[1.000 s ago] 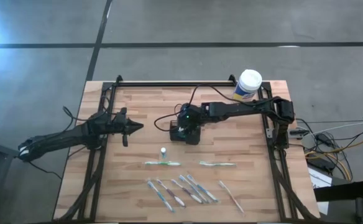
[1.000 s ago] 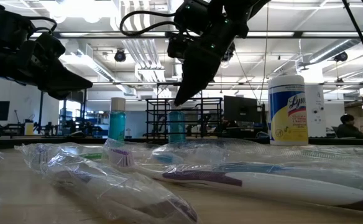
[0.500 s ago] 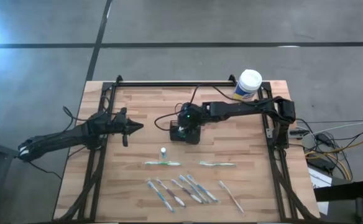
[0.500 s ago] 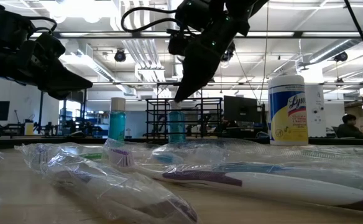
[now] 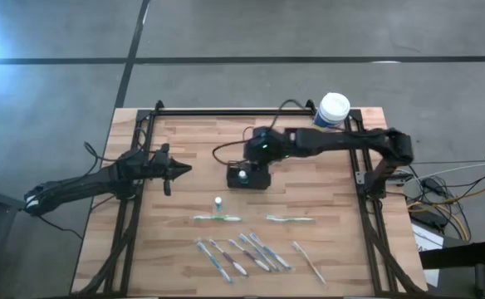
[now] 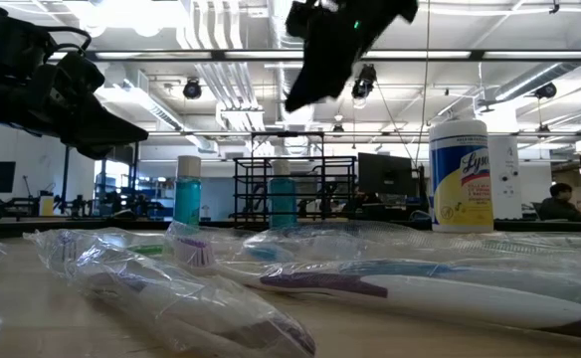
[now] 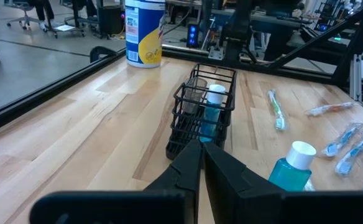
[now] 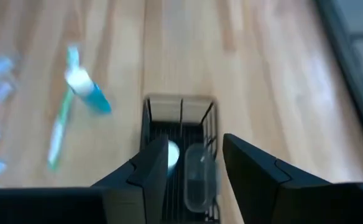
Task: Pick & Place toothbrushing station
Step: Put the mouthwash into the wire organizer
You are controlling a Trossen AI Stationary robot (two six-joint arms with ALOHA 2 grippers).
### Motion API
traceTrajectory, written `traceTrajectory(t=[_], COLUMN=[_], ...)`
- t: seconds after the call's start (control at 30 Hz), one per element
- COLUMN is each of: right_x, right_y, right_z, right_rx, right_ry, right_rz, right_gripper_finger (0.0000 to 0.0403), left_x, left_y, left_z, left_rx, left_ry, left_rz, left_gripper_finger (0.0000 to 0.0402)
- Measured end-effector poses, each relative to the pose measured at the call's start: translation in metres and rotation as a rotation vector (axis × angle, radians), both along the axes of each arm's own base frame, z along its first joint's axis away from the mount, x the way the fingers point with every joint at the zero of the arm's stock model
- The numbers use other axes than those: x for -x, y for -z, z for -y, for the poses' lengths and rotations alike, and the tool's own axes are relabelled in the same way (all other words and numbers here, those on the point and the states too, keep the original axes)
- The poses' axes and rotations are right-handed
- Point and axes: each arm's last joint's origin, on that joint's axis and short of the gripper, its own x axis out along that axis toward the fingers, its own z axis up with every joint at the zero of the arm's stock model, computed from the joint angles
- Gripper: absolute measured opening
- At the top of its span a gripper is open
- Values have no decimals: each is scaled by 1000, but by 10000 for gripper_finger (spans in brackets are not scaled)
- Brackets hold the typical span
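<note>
Mid-worktop, the black basket (image 5: 247,176) holds one blue bottle and a clear cup; right gripper (image 5: 262,146) hovers above it, jaws apart, empty. Toothbrushes (image 5: 244,254) lie unloaded near the front edge. Left gripper (image 5: 176,169) waits closed.

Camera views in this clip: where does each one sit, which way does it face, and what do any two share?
High view: overhead, straight down on the table; both arms show, left gripper and right gripper.
Low view: table height, level across bagged toothbrushes into the room; arms enter from above.
Left wrist view: looks past its shut fingers at the black wire basket.
Right wrist view: looks down between open fingers into the basket.
Shared: both wrist views show the basket holding a blue white-capped bottle.
</note>
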Motion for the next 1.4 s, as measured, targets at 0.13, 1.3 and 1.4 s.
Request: traceTrajectory(t=[0.13,1.3,1.4], right_x=[27,281,285], right_y=[-40,38,48], right_z=[-4,-33,-33], right_rx=[27,6,-13], right_ry=[-6,23,49], right_rz=[195,1101,1109], right_gripper_finger=[130,8,8], left_x=[0,0,0], left_y=[0,0,0], left_z=[0,0,0], left_rx=[0,4,5], left_ry=[0,-1,-2], left_rz=[0,6,3], left_gripper_finger=[26,26,26])
